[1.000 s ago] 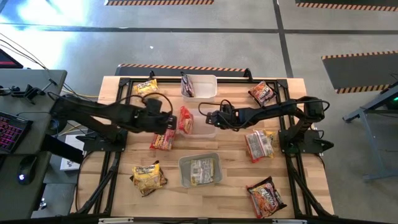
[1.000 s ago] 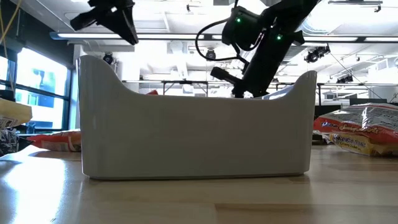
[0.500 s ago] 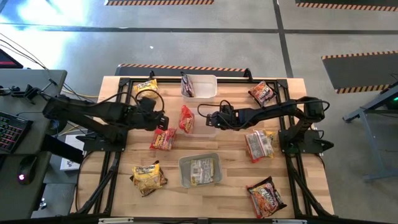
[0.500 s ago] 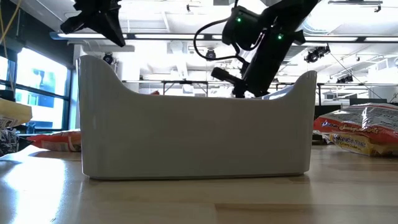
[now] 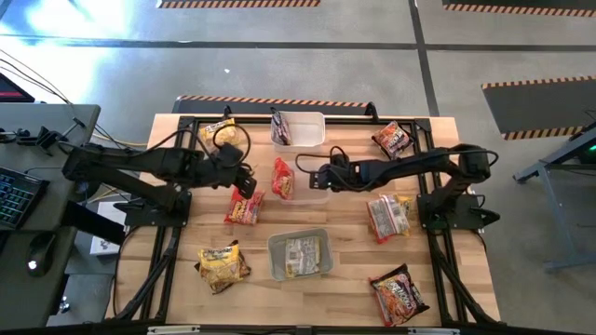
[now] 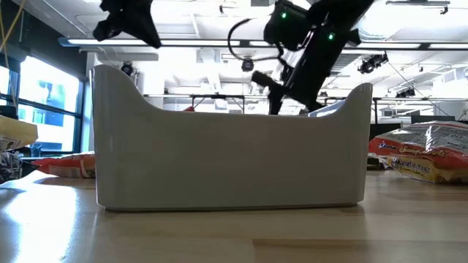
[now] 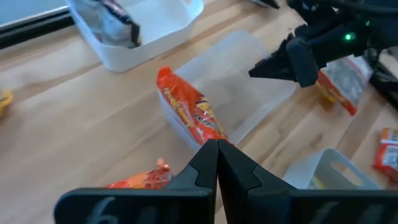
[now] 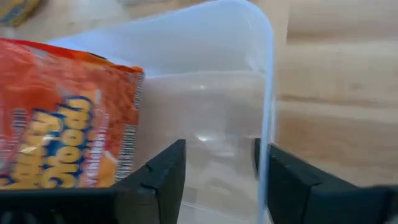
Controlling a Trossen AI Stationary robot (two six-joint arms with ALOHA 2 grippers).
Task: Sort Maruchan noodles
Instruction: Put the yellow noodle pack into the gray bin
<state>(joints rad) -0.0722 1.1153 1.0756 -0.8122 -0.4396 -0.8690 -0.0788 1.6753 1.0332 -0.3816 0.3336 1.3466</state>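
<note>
**Currently: red packet propped on the middle tub's edge, both grippers nearby**

Centrally on the table, a red noodle packet point(image 5: 281, 178) is seen leaning over the nine o'clock edge of a clear middle tub point(image 5: 312, 193), partly inside it. A second red packet point(image 5: 244, 207) lies flat on the wood just toward seven o'clock of it. A dark packet point(image 5: 279, 127) stands in the white tub point(image 5: 300, 130) at twelve o'clock, and a pale packet point(image 5: 302, 254) lies in the grey tub point(image 5: 298, 256) at six o'clock. Yellow packets are found at eleven o'clock point(image 5: 220, 132) and at seven o'clock point(image 5: 222, 265). Further red or brown packets lie at one o'clock point(image 5: 392, 139), three o'clock point(image 5: 387, 215) and five o'clock point(image 5: 399, 292).

The left gripper point(image 5: 244, 175) is held above the table just at nine o'clock of the leaning packet, its fingers point(image 7: 214, 163) pressed together with nothing between them. The right gripper point(image 5: 317, 177) is reached in from three o'clock over the middle tub, its fingers point(image 8: 163, 171) spread apart with the tub's wall seen between them; no packet is pinched. In the low view only the grey tub's wall point(image 6: 227, 161) fills the foreground, with both arms above it.
</note>
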